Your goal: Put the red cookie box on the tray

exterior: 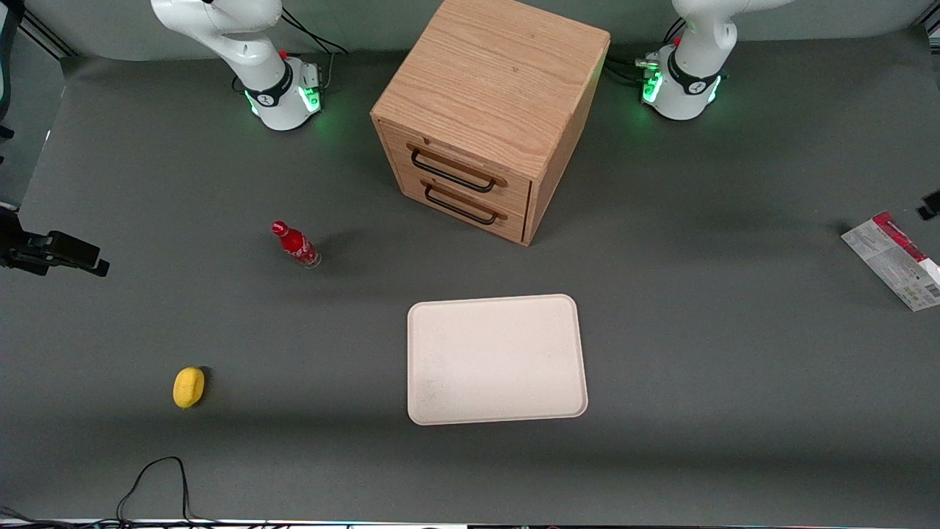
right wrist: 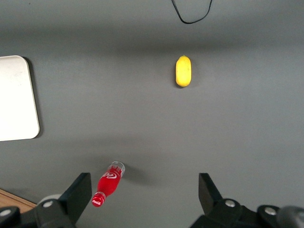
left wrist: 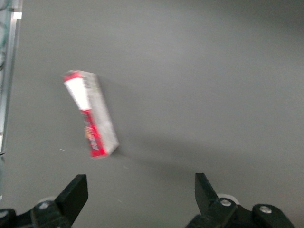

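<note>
One red cookie box (exterior: pixel 894 260) stands on its long narrow side on the grey table (exterior: pixel 734 367) out at the working arm's end, close to the table's edge, its whitish printed face turned toward the tray and a red strip along one long edge. One cream-white tray (exterior: pixel 497 359) sits well apart from it near the middle of the table, nearer the front camera than the one wooden drawer cabinet (exterior: pixel 490 110), which has two drawers, each with a dark handle. Toward the parked arm's end there is one small red bottle (exterior: pixel 295 244) standing upright, and one yellow lemon-like fruit (exterior: pixel 189 386) lying nearer the front camera than the bottle. A black cable (exterior: pixel 156 470) loops in at the table's front edge. From the working arm's wrist camera, the gripper (left wrist: pixel 141 190) hangs above bare table with its two dark fingers (left wrist: pixel 72 194) spread wide apart and nothing between them; the cookie box (left wrist: pixel 90 114) is below and a little off from the gap between them, not touched by either finger, standing at a slant to the fingers' line. In the front view only the base and lower links of that arm show, and the gripper itself is out past the picture's edge near the box, so I can't place its height over the table.
</note>
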### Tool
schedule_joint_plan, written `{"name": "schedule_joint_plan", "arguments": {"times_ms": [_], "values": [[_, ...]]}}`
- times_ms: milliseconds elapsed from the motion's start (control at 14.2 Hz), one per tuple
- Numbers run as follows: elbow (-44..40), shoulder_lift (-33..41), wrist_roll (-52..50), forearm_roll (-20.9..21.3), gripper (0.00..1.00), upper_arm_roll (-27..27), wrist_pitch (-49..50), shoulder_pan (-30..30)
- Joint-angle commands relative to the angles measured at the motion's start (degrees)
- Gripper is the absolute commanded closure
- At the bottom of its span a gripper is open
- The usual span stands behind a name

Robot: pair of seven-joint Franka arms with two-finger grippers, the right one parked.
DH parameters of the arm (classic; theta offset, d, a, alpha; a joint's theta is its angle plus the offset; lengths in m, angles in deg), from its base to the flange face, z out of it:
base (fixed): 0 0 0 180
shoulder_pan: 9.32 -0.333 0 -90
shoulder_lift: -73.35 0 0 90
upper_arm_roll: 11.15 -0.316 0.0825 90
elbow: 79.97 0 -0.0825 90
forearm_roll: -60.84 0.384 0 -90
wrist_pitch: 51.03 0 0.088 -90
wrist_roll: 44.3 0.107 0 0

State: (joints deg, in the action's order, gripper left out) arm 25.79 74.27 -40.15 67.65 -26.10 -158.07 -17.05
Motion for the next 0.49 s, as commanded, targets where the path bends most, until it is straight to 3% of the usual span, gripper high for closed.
{"name": "schedule_joint_plan", "arguments": {"times_ms": [0,141,212,424], "values": [[-0.2,-5.6,-2.3,2.0,0.0,-6.2,-7.1,0.8],[0.2,-10.8,-2.3,-1.5,0.0,-10.6,-14.2,0.6],[0.4,-13.3,-2.3,-4.6,0.0,-11.7,-16.2,0.5],[0.4,-20.4,-2.2,-7.9,0.0,-12.6,-22.1,-0.9]]}}
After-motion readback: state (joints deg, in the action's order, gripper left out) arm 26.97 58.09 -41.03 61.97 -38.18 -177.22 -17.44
